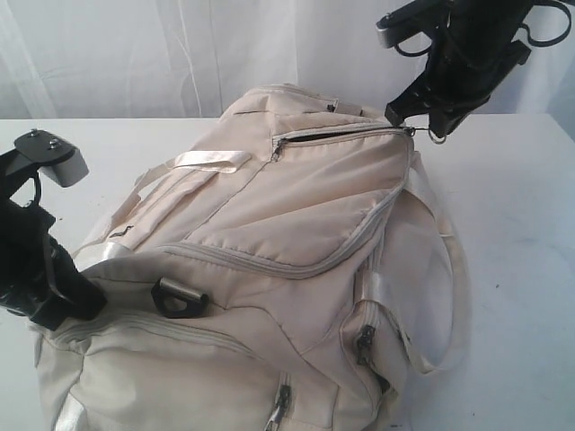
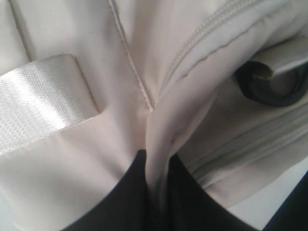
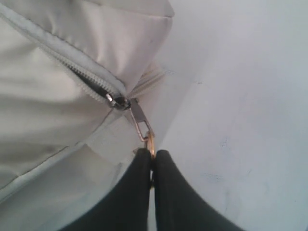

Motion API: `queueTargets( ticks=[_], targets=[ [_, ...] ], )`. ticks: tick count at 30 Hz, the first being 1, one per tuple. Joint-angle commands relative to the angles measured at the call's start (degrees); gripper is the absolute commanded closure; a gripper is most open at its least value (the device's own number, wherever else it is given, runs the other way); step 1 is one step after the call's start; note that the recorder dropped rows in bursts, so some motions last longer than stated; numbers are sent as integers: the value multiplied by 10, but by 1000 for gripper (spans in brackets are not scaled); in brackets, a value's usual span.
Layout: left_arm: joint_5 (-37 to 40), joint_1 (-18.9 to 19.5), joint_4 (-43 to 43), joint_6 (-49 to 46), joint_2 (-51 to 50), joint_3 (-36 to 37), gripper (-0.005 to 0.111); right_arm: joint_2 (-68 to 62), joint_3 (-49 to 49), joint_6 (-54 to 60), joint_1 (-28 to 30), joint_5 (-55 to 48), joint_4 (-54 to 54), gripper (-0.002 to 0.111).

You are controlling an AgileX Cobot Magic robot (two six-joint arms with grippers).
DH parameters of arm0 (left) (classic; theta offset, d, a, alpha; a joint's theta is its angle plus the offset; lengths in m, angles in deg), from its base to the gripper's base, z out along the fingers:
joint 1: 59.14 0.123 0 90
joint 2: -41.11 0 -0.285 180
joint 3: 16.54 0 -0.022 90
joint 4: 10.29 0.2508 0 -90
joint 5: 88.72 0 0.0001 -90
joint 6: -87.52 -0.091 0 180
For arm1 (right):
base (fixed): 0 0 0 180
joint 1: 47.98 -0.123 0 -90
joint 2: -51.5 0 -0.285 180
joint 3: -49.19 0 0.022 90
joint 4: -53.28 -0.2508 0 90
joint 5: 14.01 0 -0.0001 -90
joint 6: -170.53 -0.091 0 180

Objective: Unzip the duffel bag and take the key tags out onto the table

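Right pincer on zip pull at duffel bag edge

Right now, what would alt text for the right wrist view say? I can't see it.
The right gripper, shut, pinches the metal zip pull of a pocket zip on the cream duffel bag. Behind the slider the teeth show a narrow dark gap. The white table lies beside the bag.

Bright diffuse light, washed-out whites, faint soft shadows, wrist views soft and blurred up close
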Motion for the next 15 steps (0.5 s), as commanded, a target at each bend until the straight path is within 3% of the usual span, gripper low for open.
queueTargets(
  ticks=[1,9,13,15],
  targets=[
    [29,0,-16,2,6,5,107,8,0,-7,7,-26,28,108],
    [50,0,-102,-57,7,-25,105,8,0,-7,7,-26,-2,108],
    [79,0,-117,-57,7,-55,82,8,0,-7,7,-20,-24,108],
    [97,0,-117,-58,7,-68,60,8,0,-7,7,-13,-30,108]
  ],
)
